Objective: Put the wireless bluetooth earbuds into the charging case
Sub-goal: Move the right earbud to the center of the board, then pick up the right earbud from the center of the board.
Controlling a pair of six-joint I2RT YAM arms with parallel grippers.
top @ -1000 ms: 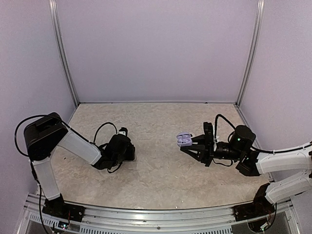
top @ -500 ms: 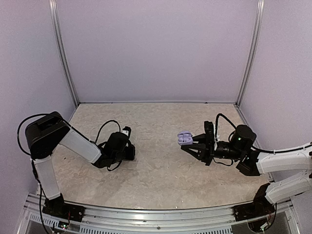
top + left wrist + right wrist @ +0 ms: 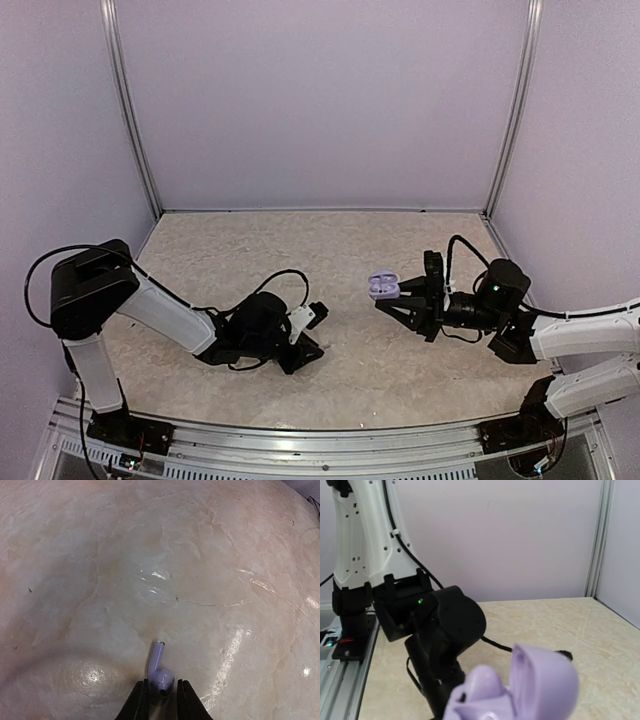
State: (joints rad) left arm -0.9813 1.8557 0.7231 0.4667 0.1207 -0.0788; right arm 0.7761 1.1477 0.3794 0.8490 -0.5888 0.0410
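The lilac earbud [image 3: 160,672] in the left wrist view lies loose between the two dark fingertips [image 3: 138,700] of the left end effector [image 3: 159,703], which is partly open. Its stem points away from the camera. It lies on the bench [image 3: 100,555], a glossy beige, marble-patterned surface with bright glints of light.

In the right wrist view, the lilac charging case [image 3: 520,690] fills the bottom edge with its lid raised. Past it lies the left arm [image 3: 445,625], a small green light [image 3: 421,600] glowing on its black housing. Behind are pale walls and a metal upright [image 3: 600,535].

From the top, the left end effector [image 3: 316,335] lies low toward the near edge, left of centre; the bud is too small to see there. The right end effector [image 3: 392,295] is closed on the charging case [image 3: 382,287], right of the bench's middle. Plain pale walls stand on three sides, and an aluminium rail [image 3: 320,440] runs along the near edge.
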